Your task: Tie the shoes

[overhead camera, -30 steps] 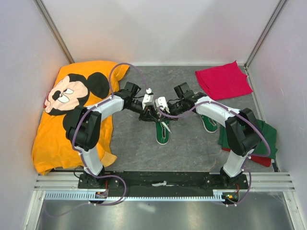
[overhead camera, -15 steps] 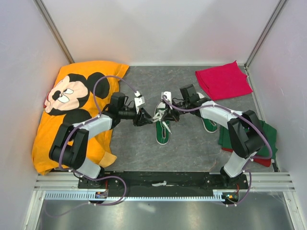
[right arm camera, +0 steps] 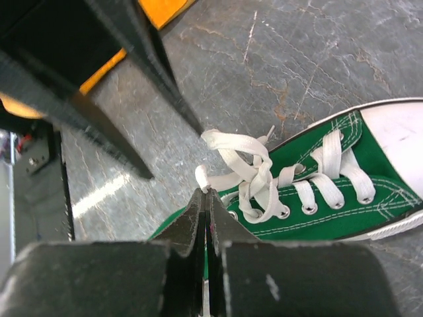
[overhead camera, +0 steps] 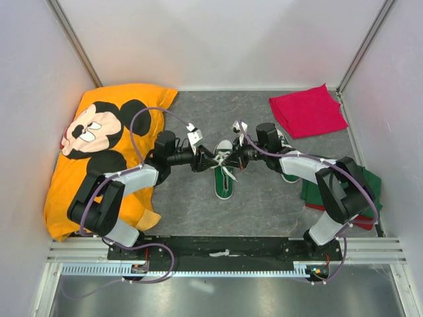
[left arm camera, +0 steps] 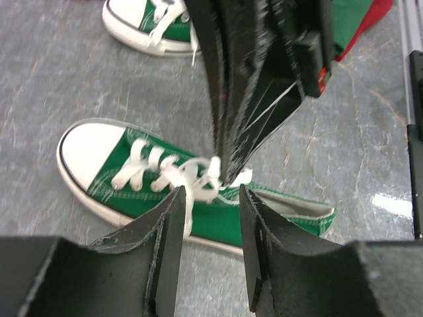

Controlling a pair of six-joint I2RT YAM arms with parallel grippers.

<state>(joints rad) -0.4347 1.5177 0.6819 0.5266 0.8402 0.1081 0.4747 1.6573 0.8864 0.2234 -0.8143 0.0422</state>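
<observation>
**Right fingers pinch a lace, left fingers stand apart**

The right fingers [right arm camera: 192, 221] are pressed flat together, their tips nipping a loop of the white laces [right arm camera: 254, 173] over the middle shoe [overhead camera: 223, 181]. The left fingers [left arm camera: 166, 228] face them, half spread with a clear gap (nothing lies between them), their tips just above the same tangle. That shoe lies on the grey surface [overhead camera: 192, 205] between the arms. The second shoe [overhead camera: 289, 174] sits partly under the right arm.

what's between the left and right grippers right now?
The laced middle of one green shoe, its white laces bunched there. Top view shows it between the left gripper and right gripper; both wrist views agree.
</observation>
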